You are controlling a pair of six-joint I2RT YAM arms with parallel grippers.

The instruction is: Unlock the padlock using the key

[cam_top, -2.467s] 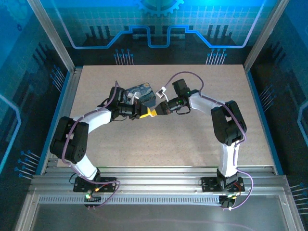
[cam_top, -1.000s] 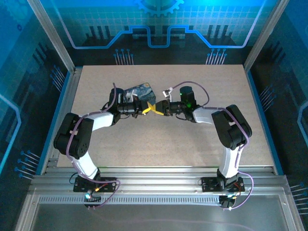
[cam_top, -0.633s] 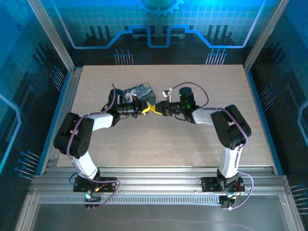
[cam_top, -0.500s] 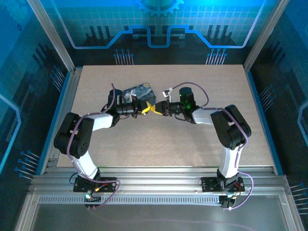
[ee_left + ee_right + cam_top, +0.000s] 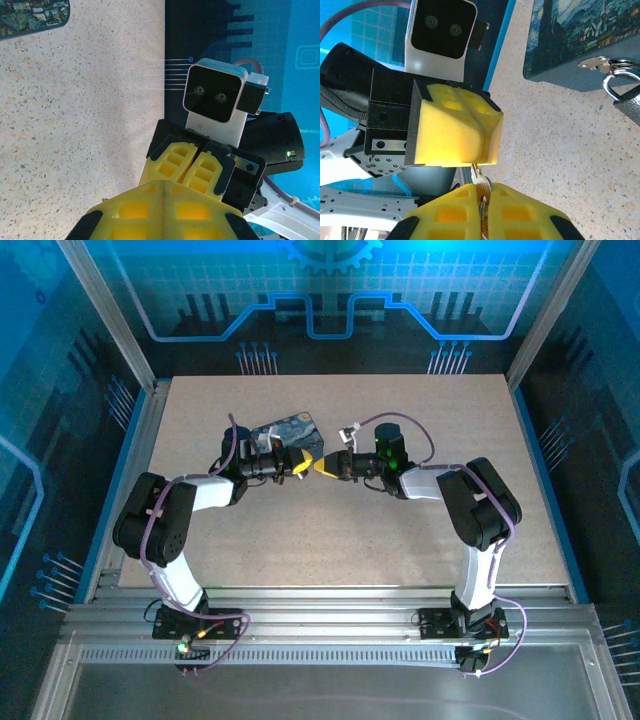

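Two grippers meet tip to tip beside the box [image 5: 570, 35]: right gripper [image 5: 481, 192] pinches the key [image 5: 479, 177], likely re-seating it against the left gripper [image 5: 160, 192], fingers pressed together, before reaching the padlock [image 5: 626, 100] hanging from the box.

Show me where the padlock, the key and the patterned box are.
padlock [image 5: 629, 106]: right wrist view, on its dark body at the right edge.
key [image 5: 481, 189]: right wrist view, on the silvery bit at bottom centre.
patterned box [image 5: 580, 25]: right wrist view, on its painted lid.
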